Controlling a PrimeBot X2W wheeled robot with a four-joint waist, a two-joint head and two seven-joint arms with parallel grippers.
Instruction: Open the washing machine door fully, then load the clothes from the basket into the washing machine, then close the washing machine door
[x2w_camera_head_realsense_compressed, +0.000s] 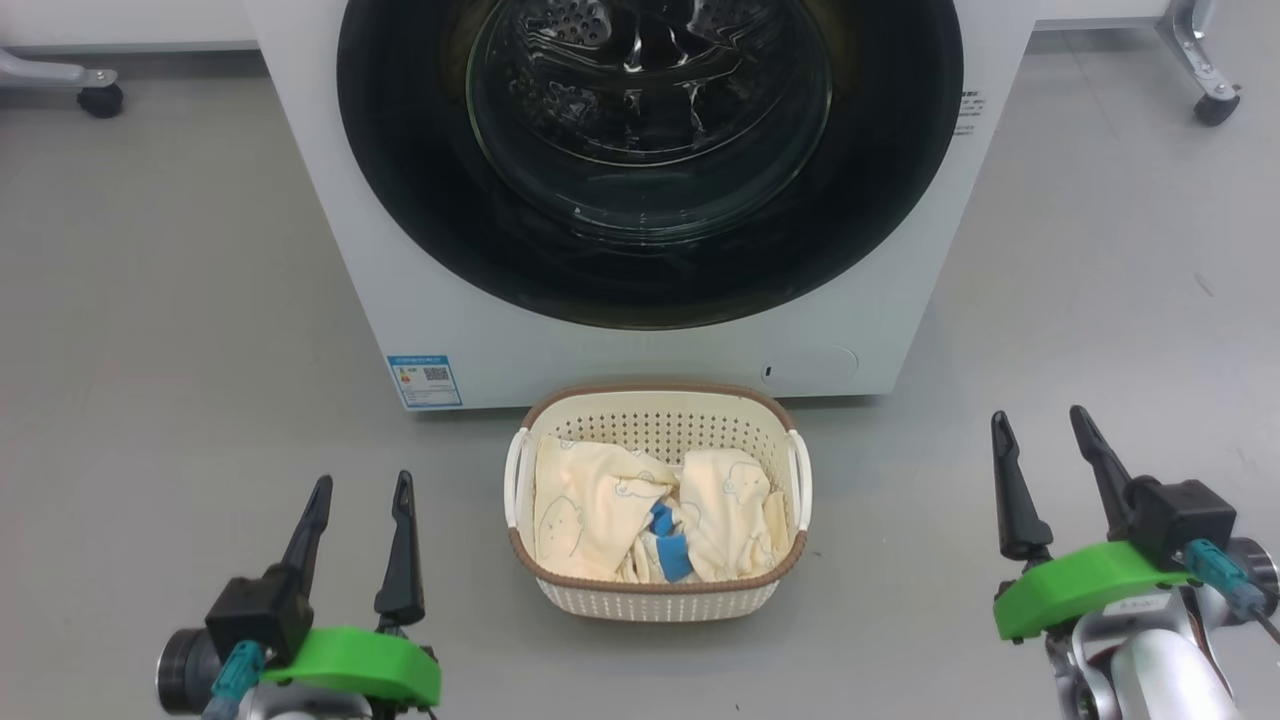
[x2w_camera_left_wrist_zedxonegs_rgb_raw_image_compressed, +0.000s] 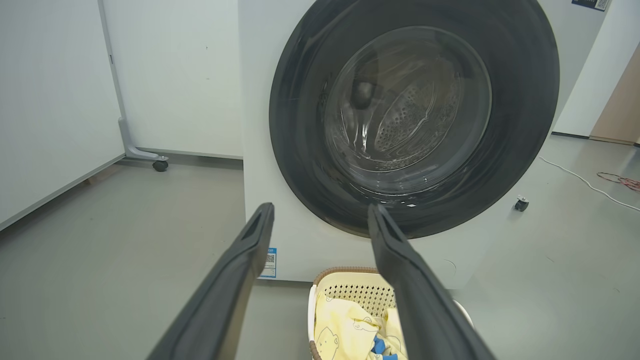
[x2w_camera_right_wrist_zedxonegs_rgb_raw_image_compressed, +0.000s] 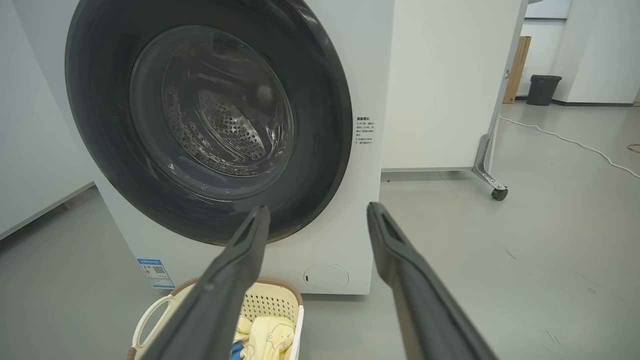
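Both pairs of dark fingers stand spread wide, holding nothing: the left gripper (x2w_camera_head_realsense_compressed: 362, 482) at 9 o'clock of the basket (x2w_camera_head_realsense_compressed: 660, 600), the right gripper (x2w_camera_head_realsense_compressed: 1038, 415) at 4 o'clock, each well apart from it. The basket sits on the floor (x2w_camera_head_realsense_compressed: 150, 300) just before the washing machine (x2w_camera_head_realsense_compressed: 430, 330), with the clothes (x2w_camera_head_realsense_compressed: 590, 505) heaped inside. At its 12 o'clock the washing machine door (x2w_camera_head_realsense_compressed: 420, 200) is shut. Its glossy rim looks stiff and slippery. I can make out no handle, so hooking the rim's edge seems likelier than pinching. The clothes look light and limp; a raised fold suits.
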